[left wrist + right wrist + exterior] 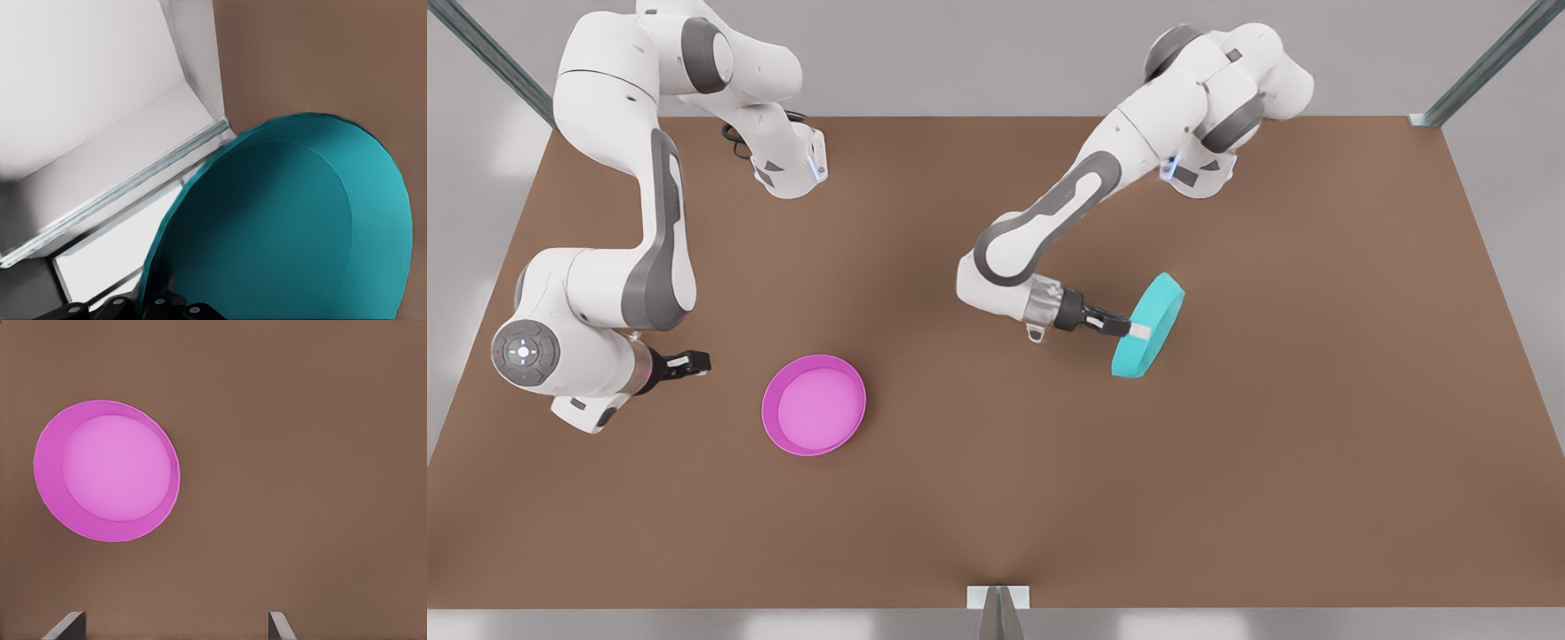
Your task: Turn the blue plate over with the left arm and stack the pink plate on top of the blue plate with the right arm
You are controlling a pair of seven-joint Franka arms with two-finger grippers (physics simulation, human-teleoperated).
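On the front view's left, my right gripper (694,362) hangs spread wide, holding nothing, beside the pink plate (814,404) lying flat on the table (1316,462). Rightward, my left gripper (1129,326) pinches the tilted blue plate (1149,325)'s rim; its wrist view shows the plate's hollow face (280,227).

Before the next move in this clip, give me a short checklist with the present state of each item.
1. Left tool shut on the blue plate's rim: ok.
2. Blue plate lifted and tilted on edge, mid-flip: ok.
3. Blue plate lying flipped on the table: not ok.
4. Pink plate flat, rim up, untouched: ok.
5. Right tool beside the pink plate, apart from it, fingers open: ok.
6. Bare table beneath the blue plate for setting it down: ok.
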